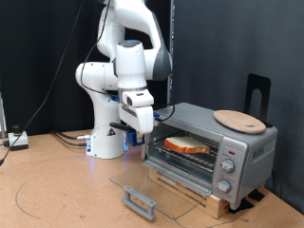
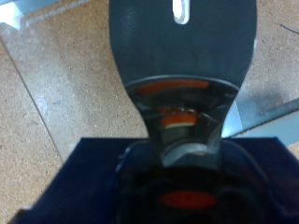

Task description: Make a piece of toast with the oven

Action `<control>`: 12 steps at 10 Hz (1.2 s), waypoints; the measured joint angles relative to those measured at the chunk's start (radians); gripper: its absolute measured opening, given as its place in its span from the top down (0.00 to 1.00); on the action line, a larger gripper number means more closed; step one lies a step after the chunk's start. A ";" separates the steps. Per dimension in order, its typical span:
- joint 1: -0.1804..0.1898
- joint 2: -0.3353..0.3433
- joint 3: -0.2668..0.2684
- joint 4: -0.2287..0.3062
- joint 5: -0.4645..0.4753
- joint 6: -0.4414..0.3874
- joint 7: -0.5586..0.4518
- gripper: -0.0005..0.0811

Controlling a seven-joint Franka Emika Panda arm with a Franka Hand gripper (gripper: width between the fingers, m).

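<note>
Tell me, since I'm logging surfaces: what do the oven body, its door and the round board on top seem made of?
Oven: likely brushed metal, silver-grey with a dull sheen. Door: apparently clear glass, tabletop visible through it, grey handle. Round board: probably wood, matte tan.

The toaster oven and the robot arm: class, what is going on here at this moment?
A white Franka arm stands beside the oven, its gripper hanging near the oven's end on the exterior view's left and holding a black spatula. The glass door is folded down flat and open. The piece of toast already lies on the rack inside. A round wooden board rests on top of the oven.
</note>
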 joint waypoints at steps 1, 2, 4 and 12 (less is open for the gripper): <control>0.000 0.000 0.014 0.000 0.000 0.000 0.020 0.51; 0.000 0.000 0.024 0.000 0.000 0.000 0.034 0.51; -0.003 0.001 0.027 0.000 0.000 0.009 0.034 0.51; -0.178 0.019 -0.150 0.041 -0.043 -0.169 -0.052 0.51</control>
